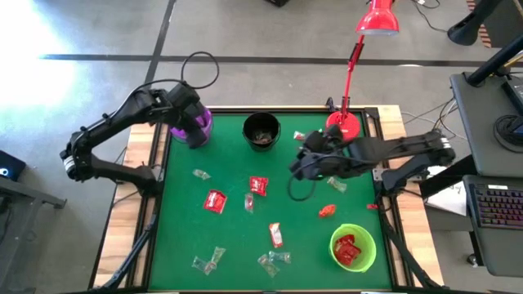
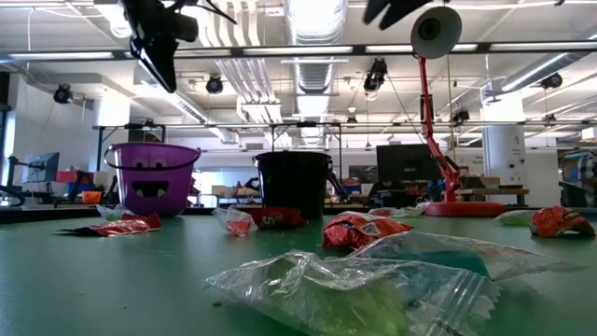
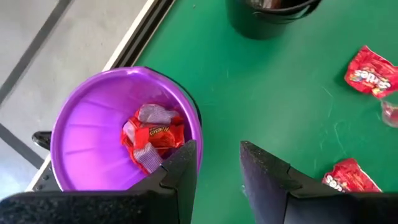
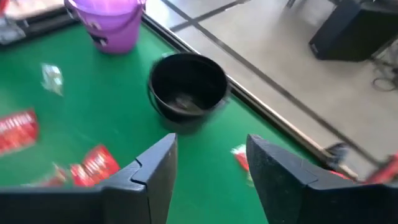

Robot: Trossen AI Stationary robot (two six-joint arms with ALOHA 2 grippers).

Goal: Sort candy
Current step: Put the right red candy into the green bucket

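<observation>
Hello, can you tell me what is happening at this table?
A two-armed robot is sorting candy into bowls. The left gripper hovers open over the purple bowl, which holds red packets. The right gripper, open and empty, is near the black bowl. The green bowl holds red candy; many sweets remain on the table.

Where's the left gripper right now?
In the high view the left gripper hangs over the purple bowl at the table's far left corner, fingers open and empty, with the black bowl to its right.
</observation>
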